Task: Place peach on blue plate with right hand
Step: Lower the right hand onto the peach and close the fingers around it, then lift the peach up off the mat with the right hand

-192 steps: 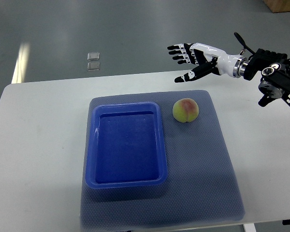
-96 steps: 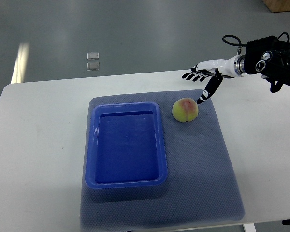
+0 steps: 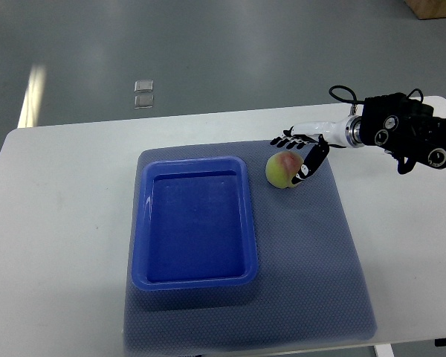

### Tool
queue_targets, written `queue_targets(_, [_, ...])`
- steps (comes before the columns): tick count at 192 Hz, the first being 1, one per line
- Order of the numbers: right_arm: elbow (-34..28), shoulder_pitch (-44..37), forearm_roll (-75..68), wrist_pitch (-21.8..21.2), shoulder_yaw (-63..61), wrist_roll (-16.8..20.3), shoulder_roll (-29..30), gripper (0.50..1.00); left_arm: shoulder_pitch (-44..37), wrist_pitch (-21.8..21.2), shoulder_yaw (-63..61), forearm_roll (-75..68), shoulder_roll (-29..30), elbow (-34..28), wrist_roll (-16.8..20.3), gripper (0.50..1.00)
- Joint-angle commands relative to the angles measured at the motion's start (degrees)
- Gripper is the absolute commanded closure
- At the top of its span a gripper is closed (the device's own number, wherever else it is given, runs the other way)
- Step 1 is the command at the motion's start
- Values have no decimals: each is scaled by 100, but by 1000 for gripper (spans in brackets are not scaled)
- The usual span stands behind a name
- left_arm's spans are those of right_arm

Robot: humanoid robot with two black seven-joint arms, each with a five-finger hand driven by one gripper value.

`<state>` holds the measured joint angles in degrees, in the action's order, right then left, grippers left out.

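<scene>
While a peach (image 3: 284, 169) rests on a grey mat (image 3: 312, 253), the right hand (image 3: 300, 152) is positioned around it.
Fingers (image 3: 285, 139) are spread at the peach's 12 o'clock and the thumb (image 3: 311, 163) lies at its 3 o'clock; a closed grasp cannot be confirmed. The blue plate (image 3: 195, 279) is seen at 9 o'clock of the peach, just beside it, on the grey mat.

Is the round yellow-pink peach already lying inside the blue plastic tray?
No, the round yellow-pink peach lies on the grey mat, right of the empty blue plastic tray.
</scene>
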<state>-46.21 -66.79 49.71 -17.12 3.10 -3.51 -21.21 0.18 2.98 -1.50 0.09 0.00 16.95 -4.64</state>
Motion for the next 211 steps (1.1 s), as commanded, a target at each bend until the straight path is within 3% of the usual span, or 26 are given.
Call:
queue_targets(1, [15, 139, 21, 243, 7, -114, 73, 574, 0, 1, 9, 0, 0, 1, -2, 500])
queue_targets(42, [15, 219, 12, 420, -2, -185, 108, 587, 0, 1, 9, 0, 0, 1, -2, 500])
queue_targets(61, [15, 245, 21, 438, -2, -282, 117, 677, 0, 1, 0, 0, 0, 1, -2, 500])
queue_targets(75, [15, 254, 21, 455, -2, -290, 117, 683, 0, 1, 9, 0, 0, 1, -2, 500])
queue_targets(76, [15, 271, 12, 481, -2, -334, 117, 729, 0, 1, 0, 0, 0, 1, -2, 500])
queue_targets(88, [15, 289, 12, 491, 7, -361, 117, 840, 0, -8, 0, 0, 0, 1, -2, 500])
queue_targets(100, [15, 289, 21, 491, 7, -361, 117, 857, 0, -8, 0, 0, 0, 1, -2, 500])
queue_targets(101, [-2, 280, 12, 482, 7, -361, 117, 946, 0, -8, 0, 0, 0, 1, -2, 500])
queue_targets(105, [-11, 272, 12, 482, 7, -361, 117, 999, 0, -8, 0, 0, 0, 1, -2, 500])
queue_targets(147, [-275, -27, -14, 385, -55, -361, -120, 1000, 0, -8, 0, 0, 0, -7, 7, 500])
queue_targets(148, [-510, -332, -58, 246, -63, -361, -364, 1000, 0, -8, 0, 0, 0, -7, -2, 500])
queue_targets(156, [-766, -589, -111, 78, -72, -361, -586, 1000, 0, -8, 0, 0, 0, -7, -2, 500])
queue_targets(166, [-767, -590, -111, 77, -72, -361, -586, 1000, 0, -8, 0, 0, 0, -7, -2, 500])
queue_targets(167, [-1045, -947, -172, -88, -72, -361, -847, 1000, 0, -8, 0, 0, 0, -7, -2, 500])
queue_targets(177, [-1302, -1371, -277, -256, -63, -361, -1166, 1000, 0, -8, 0, 0, 0, -7, -2, 500])
queue_targets(187, [-1303, -1372, -278, -257, -63, -361, -1166, 1000, 0, -8, 0, 0, 0, -7, -2, 500])
queue_targets(188, [-1573, -1711, -399, -491, -55, -361, -1479, 1000, 0, -8, 0, 0, 0, -7, 7, 500])
queue_targets(190, [-1636, -1776, -427, -546, -55, -361, -1543, 1000, 0, 1, 0, 0, 0, -7, 7, 500])
queue_targets(211, [-2024, -2286, -656, -837, -55, -352, -2010, 1000, 0, 1, 0, 0, 0, 1, 7, 500])
